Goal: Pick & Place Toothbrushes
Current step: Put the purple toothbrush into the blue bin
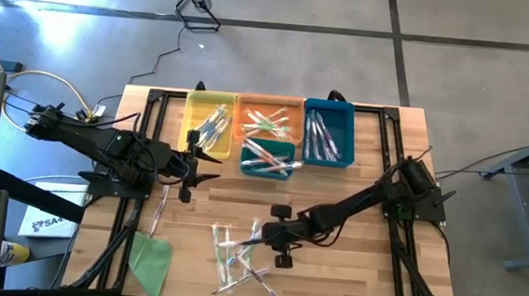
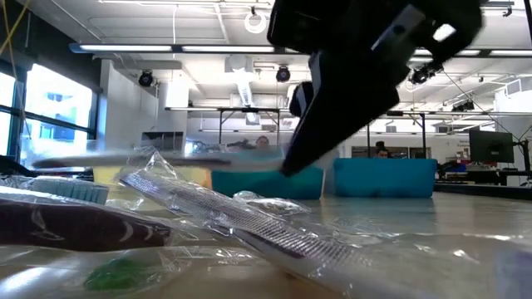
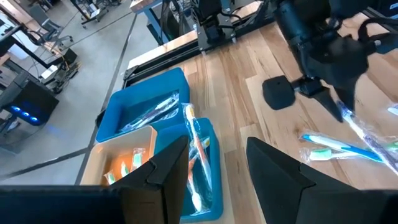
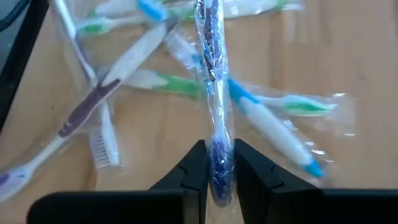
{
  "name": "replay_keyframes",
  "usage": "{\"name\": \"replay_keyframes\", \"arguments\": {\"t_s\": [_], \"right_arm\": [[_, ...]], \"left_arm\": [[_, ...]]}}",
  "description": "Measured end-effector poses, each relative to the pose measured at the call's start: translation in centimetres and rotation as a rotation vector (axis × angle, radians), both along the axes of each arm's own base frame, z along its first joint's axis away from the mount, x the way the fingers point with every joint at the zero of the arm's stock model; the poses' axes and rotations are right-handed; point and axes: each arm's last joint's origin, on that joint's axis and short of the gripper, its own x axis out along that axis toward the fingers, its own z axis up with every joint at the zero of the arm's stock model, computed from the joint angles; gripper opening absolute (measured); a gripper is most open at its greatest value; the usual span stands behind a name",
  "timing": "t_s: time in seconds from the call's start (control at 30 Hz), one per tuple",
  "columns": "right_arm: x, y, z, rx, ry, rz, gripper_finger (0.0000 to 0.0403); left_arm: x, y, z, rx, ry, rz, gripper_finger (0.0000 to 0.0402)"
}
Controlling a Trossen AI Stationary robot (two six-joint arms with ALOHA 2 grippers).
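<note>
My left gripper [image 1: 209, 167] just hangs beside the yellow bin [image 1: 208, 124], fingers spread with nothing between them. Right of that bin sit the orange bin [image 1: 268, 117], the small teal bin [image 1: 268, 158] and the blue bin [image 1: 328, 133], all holding toothbrushes. My right gripper [image 4: 219, 167] is pinched on a clear-wrapped toothbrush [image 4: 213, 93] over the loose pile of toothbrushes [image 1: 238, 256], well out from the yellow bin

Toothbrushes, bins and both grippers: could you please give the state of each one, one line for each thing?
Right gripper: shut on a wrapped toothbrush, over the loose pile.
Left gripper: open, empty, beside the bins.
Loose toothbrushes: lying crossed on the table.
Yellow bin: holds toothbrushes.
Orange bin: holds toothbrushes.
Blue bin: holds toothbrushes.
Teal bin: holds toothbrushes.
</note>
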Motion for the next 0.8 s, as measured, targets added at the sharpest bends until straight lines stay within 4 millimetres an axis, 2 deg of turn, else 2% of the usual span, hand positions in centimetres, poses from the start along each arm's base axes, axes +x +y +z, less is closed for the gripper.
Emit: {"name": "replay_keyframes", "arguments": {"t_s": [0.5, 0.8], "right_arm": [[-1.8, -4.9, 7.4, -0.070, -0.094, -0.235, 0.0049], [-4.0, -8.3, 11.3, -0.105, -0.121, -0.388, 0.0049]], "left_arm": [[0.0, 0.0, 0.0, 0.000, 0.000, -0.001, 0.0157], [0.0, 0.0, 0.0, 0.000, -0.003, 0.002, 0.0157]]}}
